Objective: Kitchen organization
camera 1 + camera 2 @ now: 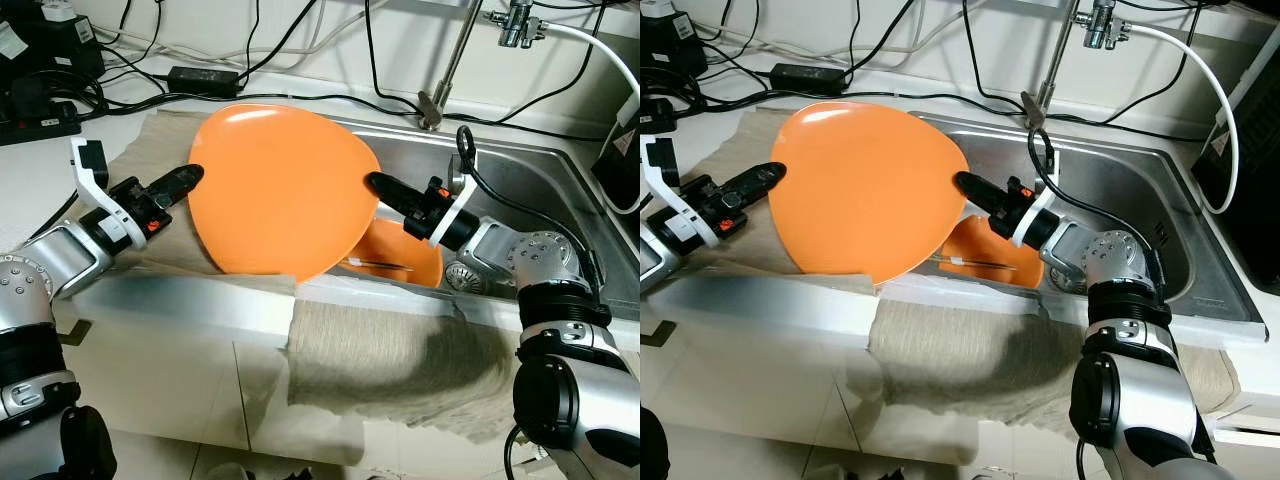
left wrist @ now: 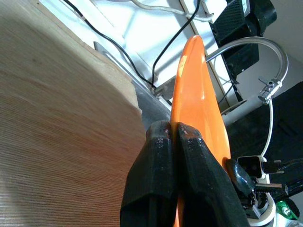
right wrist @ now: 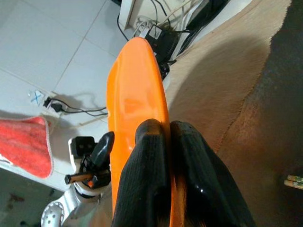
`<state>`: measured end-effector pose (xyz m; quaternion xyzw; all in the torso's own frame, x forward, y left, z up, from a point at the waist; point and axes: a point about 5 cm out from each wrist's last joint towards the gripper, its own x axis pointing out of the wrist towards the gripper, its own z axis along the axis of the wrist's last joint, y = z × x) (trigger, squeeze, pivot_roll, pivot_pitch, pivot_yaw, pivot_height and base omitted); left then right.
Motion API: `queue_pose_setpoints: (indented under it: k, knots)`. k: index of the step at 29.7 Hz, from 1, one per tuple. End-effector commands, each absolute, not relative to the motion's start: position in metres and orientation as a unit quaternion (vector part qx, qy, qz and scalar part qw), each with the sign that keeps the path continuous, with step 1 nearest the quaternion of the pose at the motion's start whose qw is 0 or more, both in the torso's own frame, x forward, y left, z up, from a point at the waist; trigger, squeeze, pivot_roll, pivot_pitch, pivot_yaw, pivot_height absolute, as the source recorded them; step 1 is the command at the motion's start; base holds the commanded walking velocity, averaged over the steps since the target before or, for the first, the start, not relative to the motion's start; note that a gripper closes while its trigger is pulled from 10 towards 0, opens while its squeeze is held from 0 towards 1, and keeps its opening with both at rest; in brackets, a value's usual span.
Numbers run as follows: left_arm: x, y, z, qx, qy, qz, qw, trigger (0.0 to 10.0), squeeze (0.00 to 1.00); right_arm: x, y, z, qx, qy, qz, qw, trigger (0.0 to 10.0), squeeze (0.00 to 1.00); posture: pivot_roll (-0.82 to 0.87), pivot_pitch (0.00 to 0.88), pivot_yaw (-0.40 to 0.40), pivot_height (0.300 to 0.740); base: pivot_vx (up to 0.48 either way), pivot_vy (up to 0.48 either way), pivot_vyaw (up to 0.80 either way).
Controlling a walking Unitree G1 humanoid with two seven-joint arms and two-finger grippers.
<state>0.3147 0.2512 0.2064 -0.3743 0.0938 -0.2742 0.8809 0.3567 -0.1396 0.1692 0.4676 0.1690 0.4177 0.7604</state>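
Orange, round plastic plate (image 1: 275, 190) is held tilted between sink and cloth-covered worktop (image 1: 390, 345); left end effector (image 1: 185, 180) and right end effector (image 1: 385, 187) each pinch opposite rims. Step: transfer. Next move likely requires synchronised travel, keeping both grips matched.

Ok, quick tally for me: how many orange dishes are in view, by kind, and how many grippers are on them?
Large orange plate: 1, tilted up over the sink edge, pinched at its rim by the left gripper and the right gripper.
Orange bowl: 1, in the sink behind the plate.
Grippers on dishes: 2, both on the plate.
Total orange dishes: 2.
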Motion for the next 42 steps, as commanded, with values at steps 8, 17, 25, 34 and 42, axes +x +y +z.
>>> queue_pose_setpoints:
  k: [8,17,25,34,42]
  knots:
    - [0.317,0.235,0.218,-0.322,0.087,-0.312,0.89,10.0,0.0,0.355,-0.135,0.173,0.467,0.164,0.432,0.753,0.0,0.0,-0.04,0.0,-0.06,0.74,0.0,0.0,0.0]
    - [0.32,0.237,0.22,-0.332,0.079,-0.303,0.89,9.3,1.0,0.356,-0.136,0.173,0.468,0.16,0.426,0.757,0.0,0.0,-0.04,0.0,-0.06,0.74,0.0,0.0,0.0]
    - [0.321,0.244,0.224,-0.306,0.051,-0.285,0.907,10.0,0.0,0.362,-0.141,0.174,0.476,0.148,0.402,0.768,0.0,0.0,-0.04,0.0,-0.063,0.74,0.0,0.0,0.0]
    - [0.319,0.268,0.245,-0.295,-0.023,-0.259,0.919,10.0,0.0,0.369,-0.171,0.197,0.509,0.087,0.372,0.771,0.0,0.0,-0.04,0.0,-0.061,0.74,0.0,0.0,0.0]
    - [0.313,0.248,0.232,-0.213,0.011,-0.301,0.929,10.0,0.0,0.367,-0.205,0.216,0.517,0.041,0.344,0.783,0.0,0.0,-0.04,0.0,-0.065,0.74,0.0,0.0,0.0]
